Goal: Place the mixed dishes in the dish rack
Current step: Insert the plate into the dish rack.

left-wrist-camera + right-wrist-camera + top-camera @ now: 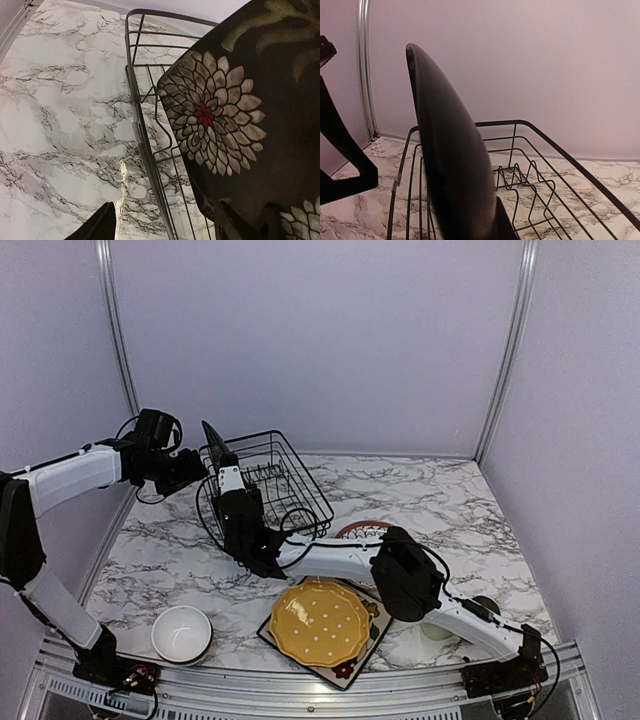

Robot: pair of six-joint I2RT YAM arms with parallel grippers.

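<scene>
Progress: early, no dish seated in dish rack point(290, 475) at 11 o'clock on surface point(480, 510).
Black square plate point(213, 440) upright on edge over rack's far-left rim.
Right end effector point(232, 485) clamped on its lower edge.
Left end effector point(190, 472) fingers apart at plate's 9 o'clock, crowding rim; contact unclear.
Left to load: yellow scalloped plate point(320, 622) atop second black plate point(350, 668) at 6 o'clock, white bowl point(182, 632) at 7 o'clock, mug point(436, 631) and small cup point(487, 605) half-hidden by right arm at 4 o'clock.
</scene>
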